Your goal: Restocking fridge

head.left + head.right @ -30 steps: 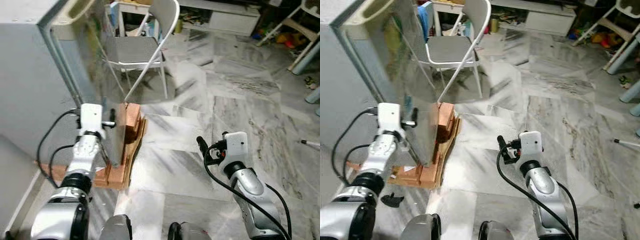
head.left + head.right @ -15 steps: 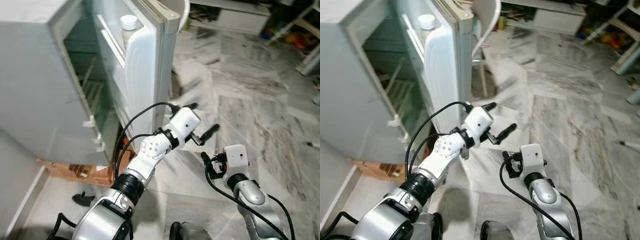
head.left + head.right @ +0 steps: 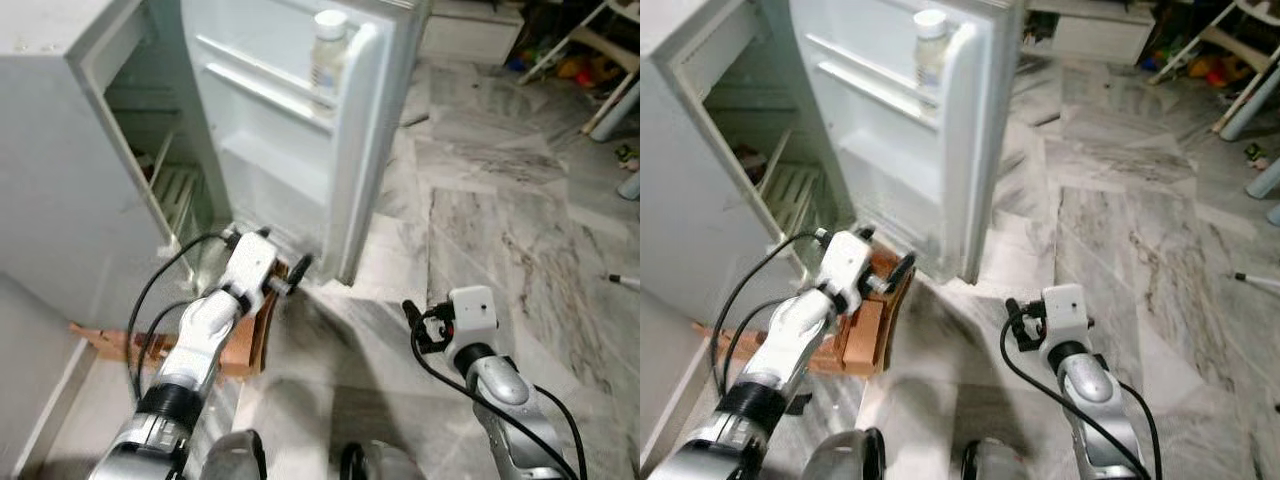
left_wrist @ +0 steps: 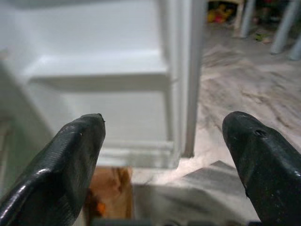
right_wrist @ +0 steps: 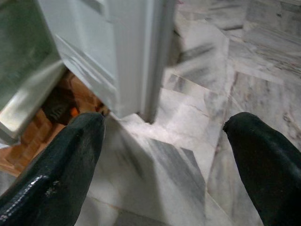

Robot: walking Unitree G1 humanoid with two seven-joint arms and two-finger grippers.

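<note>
1. The left end effector (image 3: pixel 285 278) hovers low beside the fridge door (image 3: pixel 300 130), just under its lower shelf, fingers spread and gripping nothing.
2. The right end effector (image 3: pixel 420 325) hangs on the far side of the fridge door, above the floor, also open and empty.
3. With the door swung wide, the step seems to be clearing the opening; the left arm would do well to draw away from the door's bottom edge without nudging it.
4. A white-capped bottle (image 3: pixel 327 48) stands in the fridge door's upper shelf.
5. The fridge (image 3: pixel 70 150) rests on an orange block base (image 3: pixel 865 330) behind the door.
6. Grey-veined marble floor (image 3: pixel 500 200) stretches beyond the door toward cluttered furniture.
</note>
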